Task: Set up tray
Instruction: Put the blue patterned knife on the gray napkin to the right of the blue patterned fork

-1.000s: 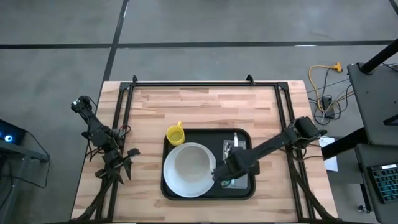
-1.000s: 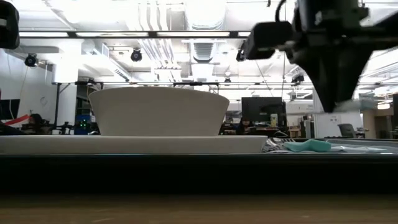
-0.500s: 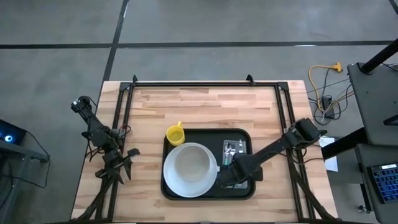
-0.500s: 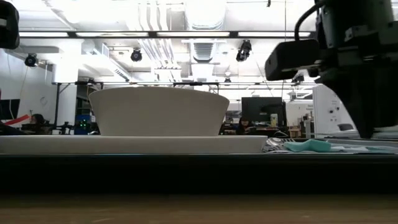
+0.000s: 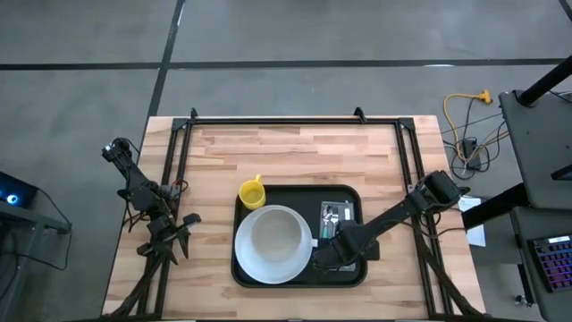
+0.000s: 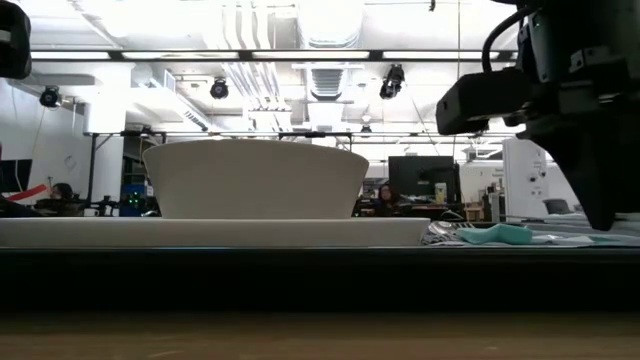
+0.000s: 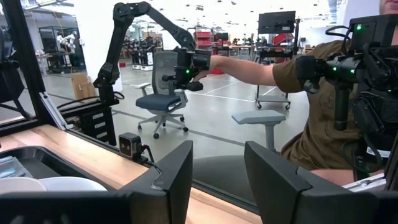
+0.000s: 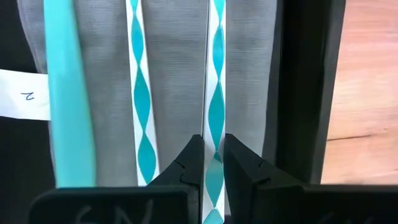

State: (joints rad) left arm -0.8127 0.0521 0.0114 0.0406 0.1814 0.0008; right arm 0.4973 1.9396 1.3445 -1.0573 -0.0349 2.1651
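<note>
Right hand (image 8: 211,163) nearly closed, grey napkin (image 8: 174,74)

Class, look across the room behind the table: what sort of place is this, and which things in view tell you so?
Most likely a robotics lab or workshop. Another robot arm stands on the open floor, office chairs sit around it, and monitors and exposed ceiling ducts fill the background.

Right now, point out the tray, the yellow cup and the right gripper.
tray (image 5: 284,192), high view, bare far rim strip.
yellow cup (image 5: 252,194), high view, middle of its opening.
right gripper (image 8: 212,163), right wrist view, between its fingertips, down over the grey napkin (image 8: 177,74).
</note>
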